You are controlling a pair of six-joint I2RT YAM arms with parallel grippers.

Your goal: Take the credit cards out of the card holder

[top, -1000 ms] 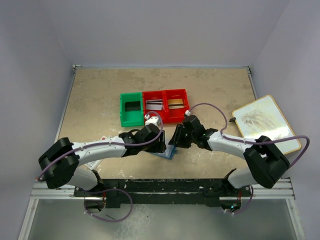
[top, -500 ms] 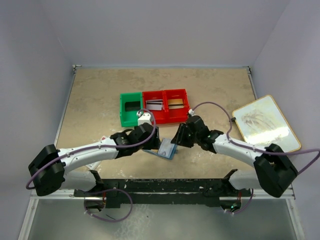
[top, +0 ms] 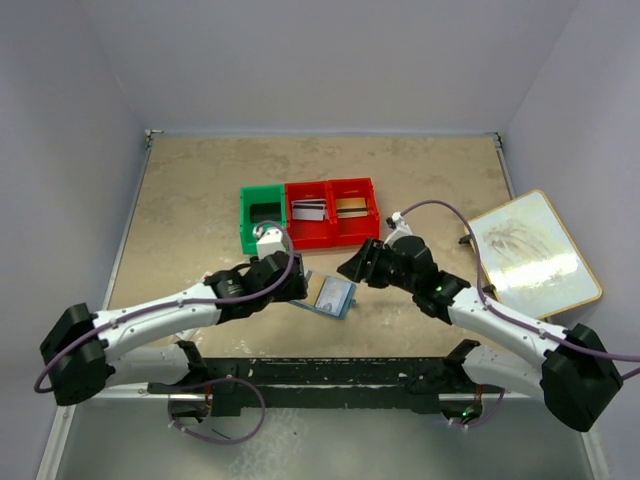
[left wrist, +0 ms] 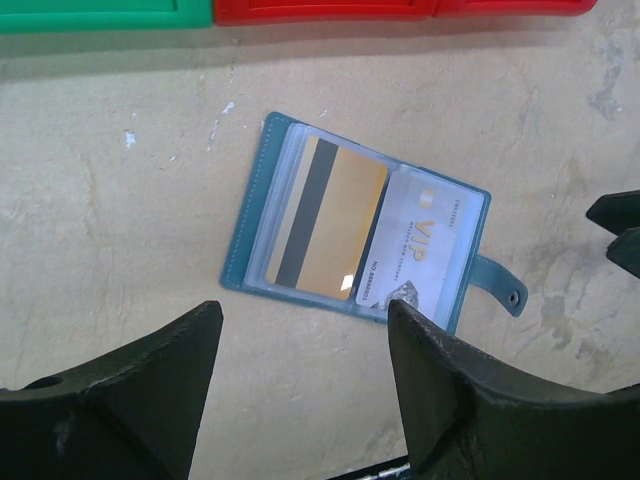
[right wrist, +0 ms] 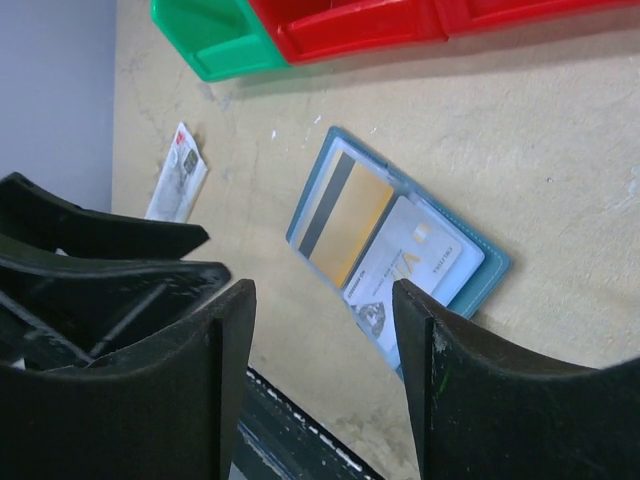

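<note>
The card holder [top: 331,296] is a blue wallet lying open and flat on the table, and it also shows in the left wrist view [left wrist: 252,222] and the right wrist view [right wrist: 488,272]. Its clear slots hold a gold credit card with a dark stripe [left wrist: 335,232] [right wrist: 348,222] and a silver-grey VIP credit card [left wrist: 420,250] [right wrist: 412,265]. My left gripper [top: 292,287] [left wrist: 305,318] is open and empty just left of the wallet. My right gripper [top: 354,268] [right wrist: 322,300] is open and empty just right of it. Neither touches it.
A green bin [top: 262,220] and two red bins [top: 310,214] [top: 353,209] stand behind the wallet; the red ones hold cards. A white packet with red marks [right wrist: 178,186] lies left of the wallet. A pale tray [top: 530,250] lies at the right.
Both grippers were together over the wallet. The left has drawn back to the left and the right has risen, leaving the wallet lying open and uncovered.
</note>
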